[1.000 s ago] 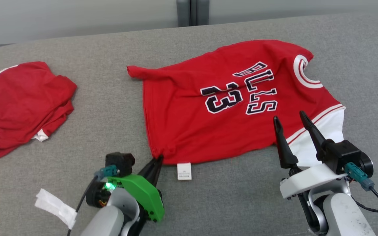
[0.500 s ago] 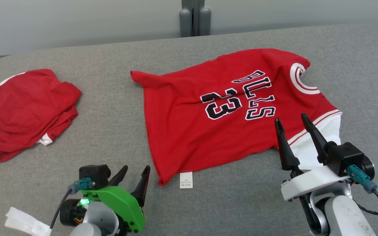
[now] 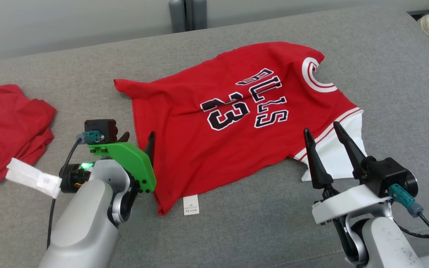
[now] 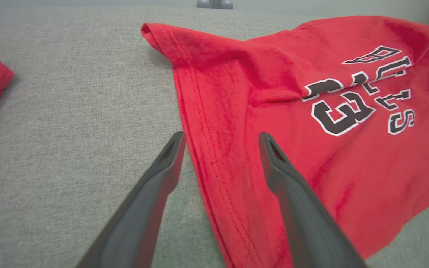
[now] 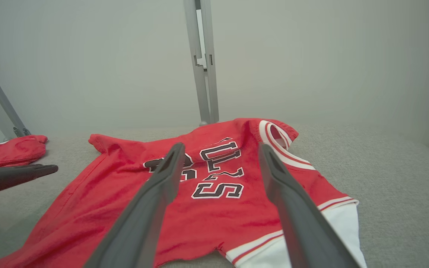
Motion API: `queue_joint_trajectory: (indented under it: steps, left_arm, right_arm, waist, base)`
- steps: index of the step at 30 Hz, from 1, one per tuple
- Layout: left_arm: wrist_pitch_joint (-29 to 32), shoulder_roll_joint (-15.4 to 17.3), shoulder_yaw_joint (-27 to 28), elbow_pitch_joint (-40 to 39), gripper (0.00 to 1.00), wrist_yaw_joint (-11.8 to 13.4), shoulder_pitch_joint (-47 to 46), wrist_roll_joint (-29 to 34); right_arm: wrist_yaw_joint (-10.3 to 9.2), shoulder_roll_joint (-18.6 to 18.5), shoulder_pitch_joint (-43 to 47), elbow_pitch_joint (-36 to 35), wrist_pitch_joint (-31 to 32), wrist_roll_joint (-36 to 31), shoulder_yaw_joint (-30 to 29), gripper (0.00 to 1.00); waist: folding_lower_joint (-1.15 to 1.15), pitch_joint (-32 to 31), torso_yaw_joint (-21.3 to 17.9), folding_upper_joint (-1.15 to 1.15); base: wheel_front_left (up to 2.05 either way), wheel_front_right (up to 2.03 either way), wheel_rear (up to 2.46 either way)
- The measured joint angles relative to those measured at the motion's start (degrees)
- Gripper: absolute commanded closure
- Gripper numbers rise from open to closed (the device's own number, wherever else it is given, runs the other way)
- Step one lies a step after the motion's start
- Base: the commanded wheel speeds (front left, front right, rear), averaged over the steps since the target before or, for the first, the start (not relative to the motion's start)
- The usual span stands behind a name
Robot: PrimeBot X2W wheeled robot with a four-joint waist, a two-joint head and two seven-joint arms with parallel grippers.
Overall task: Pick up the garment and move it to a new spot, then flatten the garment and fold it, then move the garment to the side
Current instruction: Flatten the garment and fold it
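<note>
Your left gripper point(image 3: 139, 134) has just released the red fabric jersey marked 23 point(image 3: 237, 149) and gapes wide over its hem, so flattening likely follows.

Jersey point(image 3: 184, 149) at the middle of the table point(image 3: 259, 230), second garment point(image 3: 6, 123) well apart to its left
</note>
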Motion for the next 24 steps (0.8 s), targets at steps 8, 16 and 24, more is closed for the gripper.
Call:
queue_joint_trajectory:
  steps: [8, 16, 24]
  left_arm:
    - [-1.6, -0.8, -0.1, 12.8, 0.0, 1.4, -7.3, 2.0]
    - [-0.8, -1.6, -0.7, 19.7, 0.0, 1.2, -10.5, 2.0]
    - [-0.5, -2.1, -2.3, 22.3, 1.0, -1.5, -11.9, 2.0]
  right_arm:
    - [0.0, 0.0, -1.3, 0.3, -0.6, 0.2, 1.6, 0.0]
    - [0.0, 0.0, -1.5, 0.4, -1.1, 0.2, 1.5, 0.0]
    - [0.0, 0.0, -1.5, 0.3, -1.1, 0.1, 1.2, 0.0]
  waist:
    - [0.0, 3.1, -3.3, 0.0]
    - [0.0, 5.3, -4.9, 0.0]
    - [0.0, 5.6, -4.1, 0.0]
  base:
    - [0.0, 0.0, 0.0]
    - [0.0, 0.0, 0.0]
    - [0.0, 0.0, 0.0]
